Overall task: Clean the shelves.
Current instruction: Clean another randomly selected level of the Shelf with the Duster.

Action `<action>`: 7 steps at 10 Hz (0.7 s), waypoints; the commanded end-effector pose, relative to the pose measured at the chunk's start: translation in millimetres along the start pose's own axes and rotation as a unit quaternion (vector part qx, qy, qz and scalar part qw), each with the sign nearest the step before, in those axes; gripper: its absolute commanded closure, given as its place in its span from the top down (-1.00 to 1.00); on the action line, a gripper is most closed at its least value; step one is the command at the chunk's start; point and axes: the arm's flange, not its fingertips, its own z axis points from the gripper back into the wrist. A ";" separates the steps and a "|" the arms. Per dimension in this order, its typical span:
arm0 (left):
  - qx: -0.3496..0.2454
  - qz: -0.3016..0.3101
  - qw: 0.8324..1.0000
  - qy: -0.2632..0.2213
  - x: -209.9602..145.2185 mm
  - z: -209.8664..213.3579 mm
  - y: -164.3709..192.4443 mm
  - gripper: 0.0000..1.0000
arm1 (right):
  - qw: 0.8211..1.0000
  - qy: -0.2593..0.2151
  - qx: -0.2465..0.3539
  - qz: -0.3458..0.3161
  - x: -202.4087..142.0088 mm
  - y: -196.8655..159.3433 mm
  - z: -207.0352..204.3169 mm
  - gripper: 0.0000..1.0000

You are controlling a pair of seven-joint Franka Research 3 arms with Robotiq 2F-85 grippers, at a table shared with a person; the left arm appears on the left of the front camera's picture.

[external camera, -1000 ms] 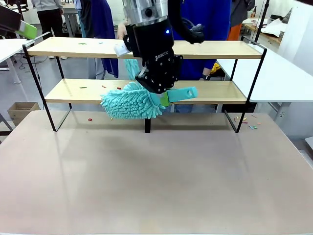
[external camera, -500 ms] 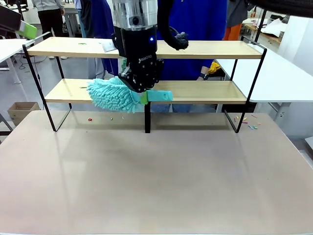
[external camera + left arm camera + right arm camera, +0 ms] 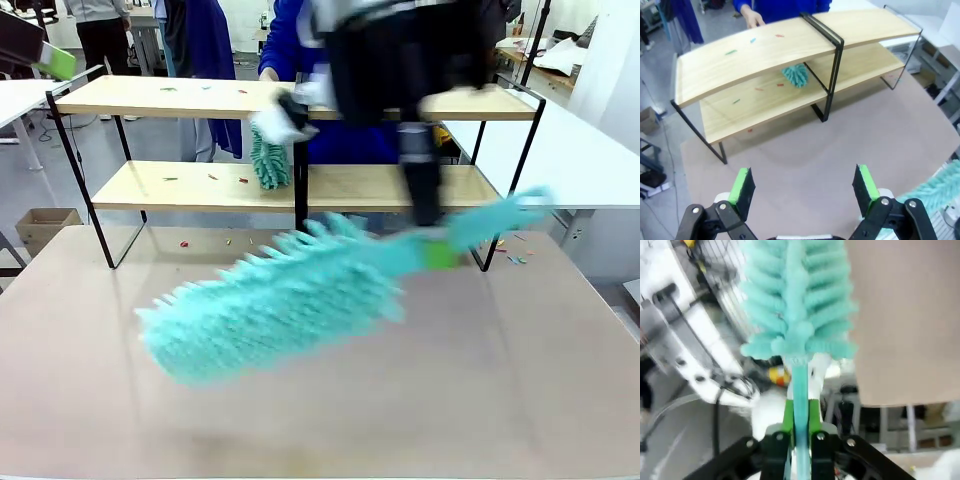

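The shelves (image 3: 150, 97) stand across the far side of the table, and the left wrist view looks down on the shelves (image 3: 740, 60). My right gripper (image 3: 432, 245), blurred by motion, is shut on the handle of a teal fluffy duster (image 3: 270, 310) that hangs over the table in front of the rack. In the right wrist view the right gripper (image 3: 799, 422) clamps the handle, with the duster head (image 3: 797, 300) above. A person in blue behind the rack holds a second teal duster (image 3: 268, 160) on the lower board, which shows as a teal duster (image 3: 796, 75). My left gripper (image 3: 804, 182) is open and holds nothing.
Small coloured scraps (image 3: 212, 177) lie on both boards, and more scraps (image 3: 510, 256) lie on the table by the rack's right foot. A black central post (image 3: 300, 215) splits the rack. The person's bare hand (image 3: 751, 17) rests at the top board's far edge. White tables flank both sides.
My right arm swung the duster off the lower board, toward the camera and to the right, now over the table. The person's duster has come onto the lower board.
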 end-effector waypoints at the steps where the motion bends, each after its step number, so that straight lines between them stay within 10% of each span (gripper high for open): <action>1: -0.001 -0.001 1.000 0.000 0.4 -0.4 1.2 1.00 | 0.999 0.019 -0.034 0.018 -56.2 -6.7 -40.6 -0.74; 4: -0.001 -0.001 1.000 0.000 0.4 -0.4 1.2 1.00 | 0.997 0.047 -0.057 0.015 -105.7 -5.8 -93.6 -0.74; 6: -0.001 -0.001 1.000 0.000 0.4 -0.4 1.2 1.00 | 0.999 -0.030 -0.032 -0.024 -102.2 -20.0 -98.0 -0.74; 7: -0.001 -0.001 1.000 0.000 0.4 -0.4 1.2 1.00 | 0.998 0.041 -0.043 0.004 -105.6 -5.7 -88.0 -0.74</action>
